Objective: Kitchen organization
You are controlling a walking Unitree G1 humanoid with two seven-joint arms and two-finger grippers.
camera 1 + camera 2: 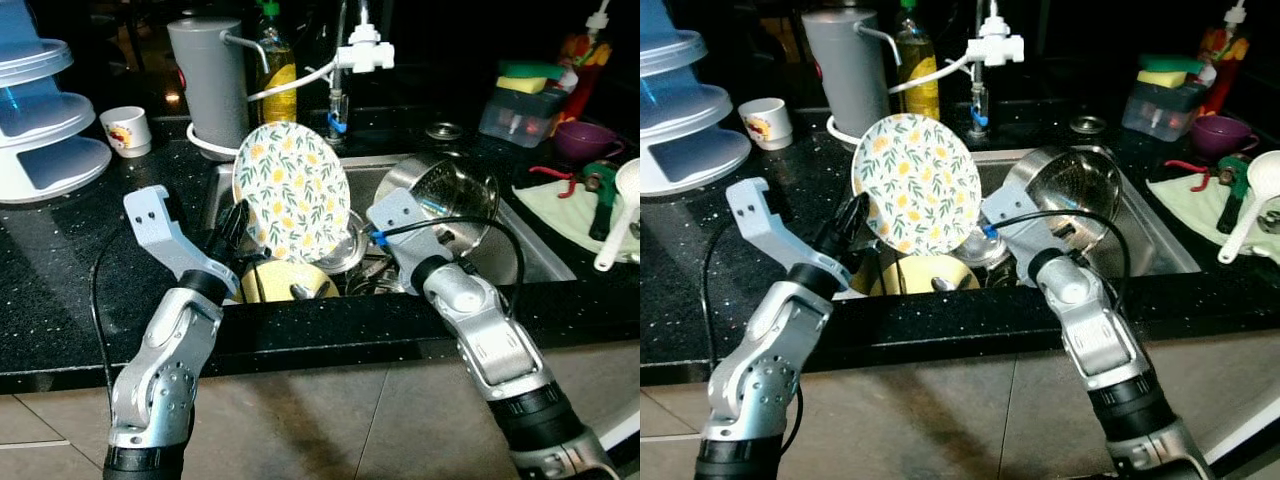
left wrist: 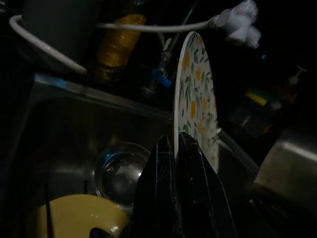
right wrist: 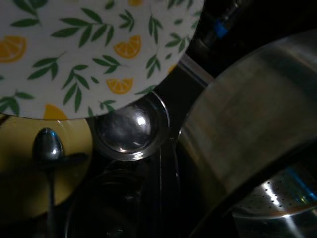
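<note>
A round plate [image 1: 292, 190] with a lemon-and-leaf print stands upright over the steel sink [image 1: 520, 250]. My left gripper [image 1: 236, 224] is shut on the plate's lower left rim; in the left wrist view both black fingers [image 2: 163, 171] clamp that edge [image 2: 194, 94]. My right gripper [image 1: 987, 238] reaches into the sink just right of the plate, low beside a big steel pot [image 1: 440, 190]. Under the plate lie a yellow bowl [image 3: 20, 168] with a spoon [image 3: 47, 146] in it and a round glass lid [image 3: 130, 130].
On the black counter [image 1: 60, 260], a blue-and-white tiered stand [image 1: 45, 120] and a small mug [image 1: 127, 130] sit at the left. Behind the sink are a grey canister [image 1: 208, 80], a soap bottle [image 1: 277, 75] and the tap [image 1: 360, 50]. Sponges, a purple cup [image 1: 585, 140] and utensils crowd the right.
</note>
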